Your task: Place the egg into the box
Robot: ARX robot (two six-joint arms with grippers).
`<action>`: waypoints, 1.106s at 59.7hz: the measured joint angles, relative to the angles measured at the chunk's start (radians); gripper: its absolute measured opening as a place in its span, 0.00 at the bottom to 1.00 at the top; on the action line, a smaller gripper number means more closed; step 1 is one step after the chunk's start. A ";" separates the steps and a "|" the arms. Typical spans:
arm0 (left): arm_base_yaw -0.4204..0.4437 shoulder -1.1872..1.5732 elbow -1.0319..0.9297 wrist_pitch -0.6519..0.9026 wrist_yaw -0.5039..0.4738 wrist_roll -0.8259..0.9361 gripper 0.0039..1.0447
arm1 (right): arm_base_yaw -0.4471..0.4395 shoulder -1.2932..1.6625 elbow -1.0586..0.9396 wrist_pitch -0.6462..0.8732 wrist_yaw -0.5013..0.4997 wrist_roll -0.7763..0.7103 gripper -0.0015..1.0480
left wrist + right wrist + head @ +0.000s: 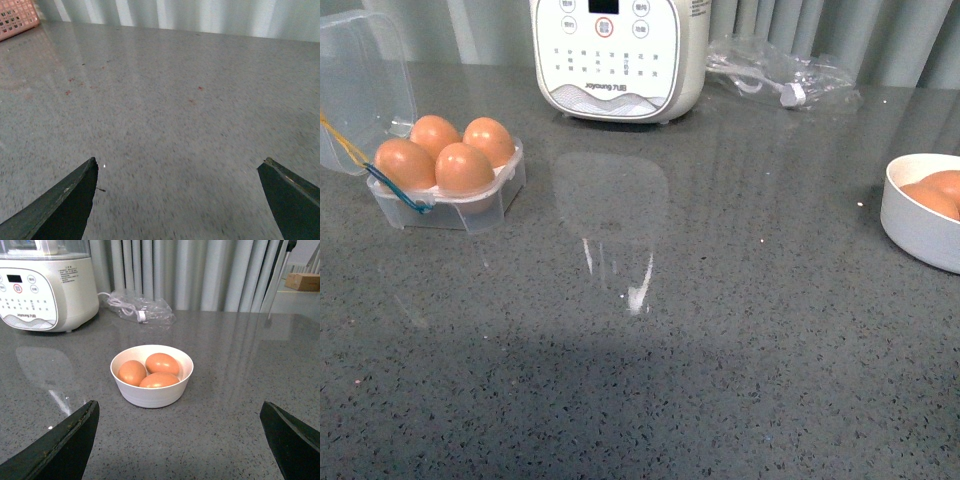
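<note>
The clear plastic box [450,205] stands at the left of the table with its lid [360,85] open. All its cups hold brown eggs; two eggs sit at the front. A white bowl [920,225] at the right edge holds more eggs, and the right wrist view shows three eggs [161,363] in that bowl [151,392]. My right gripper [179,410] is open and empty, a short way back from the bowl. My left gripper [179,167] is open and empty over bare table. Neither arm shows in the front view.
A white cooker [620,55] stands at the back centre, also in the right wrist view [45,285]. A crumpled clear bag with a cable [780,75] lies at the back right. A pink basket [17,17] sits at the far corner in the left wrist view.
</note>
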 joint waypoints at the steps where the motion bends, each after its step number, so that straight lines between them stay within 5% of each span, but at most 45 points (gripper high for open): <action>1: 0.014 0.037 0.028 0.006 0.008 0.007 0.94 | 0.000 0.000 0.000 0.000 0.000 0.000 0.93; 27: 0.101 0.457 0.445 -0.007 0.087 0.113 0.94 | 0.000 0.000 0.000 0.000 0.000 0.000 0.93; 47: 0.003 0.487 0.499 -0.055 0.113 0.080 0.94 | 0.000 0.000 0.000 0.000 0.000 0.000 0.93; 66: -0.130 0.381 0.431 -0.134 0.246 -0.077 0.94 | 0.000 0.000 0.000 0.000 0.000 0.000 0.93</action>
